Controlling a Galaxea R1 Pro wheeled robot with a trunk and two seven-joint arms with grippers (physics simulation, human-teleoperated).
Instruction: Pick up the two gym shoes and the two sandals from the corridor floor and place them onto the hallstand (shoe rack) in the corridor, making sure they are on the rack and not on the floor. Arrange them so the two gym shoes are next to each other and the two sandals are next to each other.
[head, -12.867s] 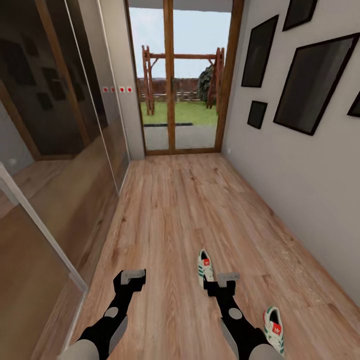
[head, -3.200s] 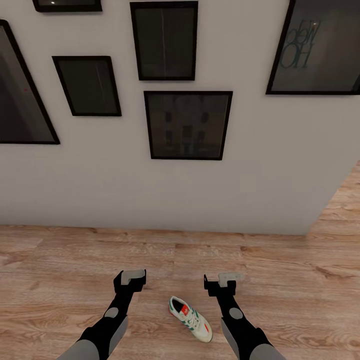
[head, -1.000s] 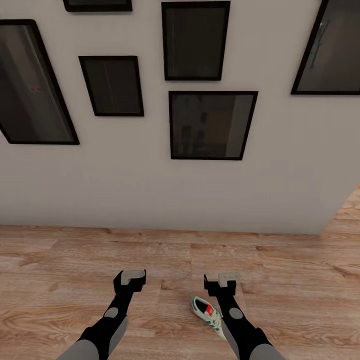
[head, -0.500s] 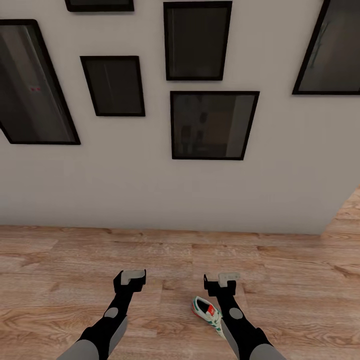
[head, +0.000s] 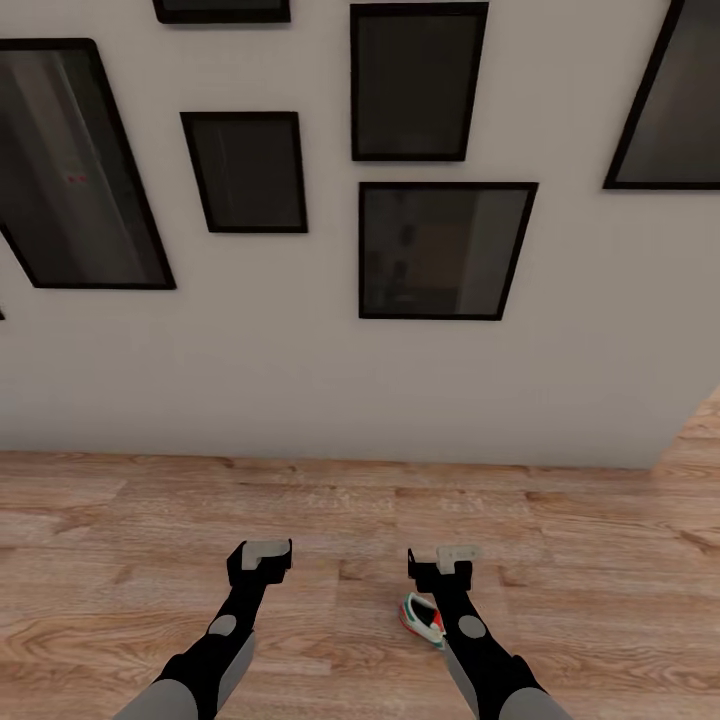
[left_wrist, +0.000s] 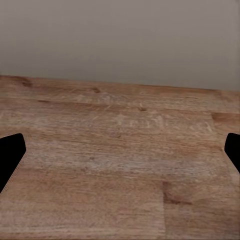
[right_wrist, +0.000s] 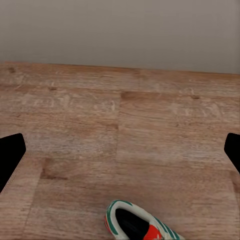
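Observation:
One gym shoe (head: 421, 617), white with green stripes and a red-orange tongue, lies on the corridor floor (head: 120, 540) and is partly hidden under my right forearm. The right wrist view shows its open collar (right_wrist: 135, 222) close below my right gripper (right_wrist: 120, 152), whose dark fingertips (right_wrist: 10, 157) stand far apart, open and empty. In the head view the right gripper (head: 445, 560) hovers just ahead of the shoe. My left gripper (head: 262, 555) is open over bare planks, left of the shoe. The sandals and the hallstand are out of view.
A light grey wall (head: 300, 390) with several black-framed pictures (head: 445, 250) faces me, meeting the floor a short way ahead of the grippers. At the right the wall ends at a corner (head: 665, 455), with more floor beyond.
The whole view has shifted: the camera turned left, so pictures and shoe slid right. The shoe now lies further under my right forearm. Both arms keep their pose.

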